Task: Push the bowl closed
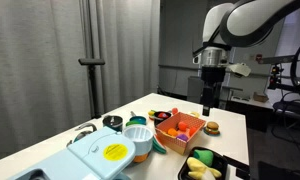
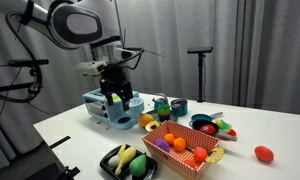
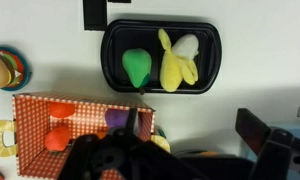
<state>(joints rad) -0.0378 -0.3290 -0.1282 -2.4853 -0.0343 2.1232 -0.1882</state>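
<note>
The pale blue-white bowl (image 1: 139, 137) sits at the near corner of the light-blue toy unit (image 1: 102, 157), which carries a round yellow sticker. Both show in both exterior views, bowl (image 2: 127, 119) and unit (image 2: 98, 104). My gripper (image 1: 210, 101) hangs high above the table, over the orange bin area and well apart from the bowl. In an exterior view my gripper (image 2: 118, 97) lines up in front of the unit. In the wrist view its two dark fingers (image 3: 195, 126) stand wide apart with nothing between them.
An orange square bin of toy food (image 1: 180, 127) (image 3: 80, 125) stands mid-table. A black tray with a banana and a green pear (image 3: 160, 55) (image 1: 202, 165) lies beside it. A small dark cup (image 1: 112, 122), a plate of food (image 2: 212, 125) and a red toy (image 2: 263, 153) lie around.
</note>
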